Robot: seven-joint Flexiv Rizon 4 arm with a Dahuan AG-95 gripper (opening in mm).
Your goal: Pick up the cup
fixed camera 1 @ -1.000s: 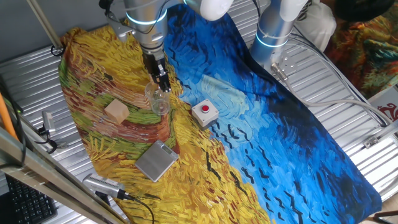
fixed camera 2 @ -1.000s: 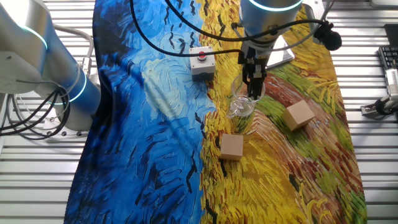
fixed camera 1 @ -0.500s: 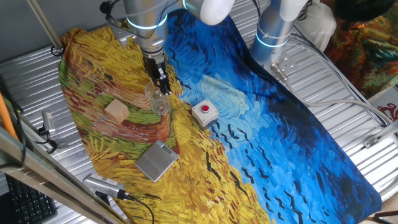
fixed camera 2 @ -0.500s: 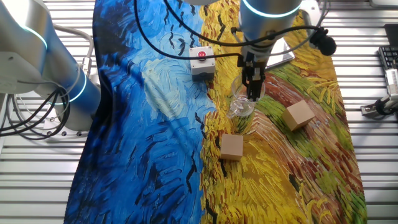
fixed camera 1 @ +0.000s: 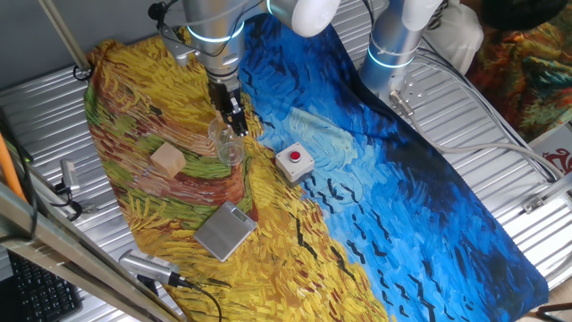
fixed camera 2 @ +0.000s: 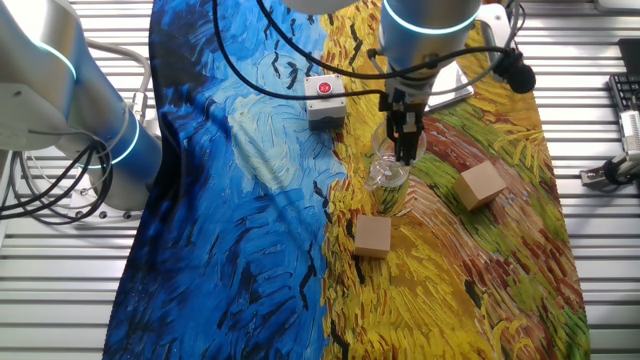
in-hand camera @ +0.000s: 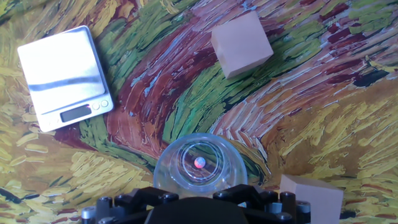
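One cup (in-hand camera: 199,167) upright, gripper (fixed camera 2: 405,152) fingers above rim.

A painted cloth (fixed camera 1: 402,206), yellow on one half and blue on the other, drapes a ribbed metal table (fixed camera 1: 500,125). A keyboard (fixed camera 1: 36,291) sits at one table edge. Cables (fixed camera 2: 40,190) trail over the ribs.
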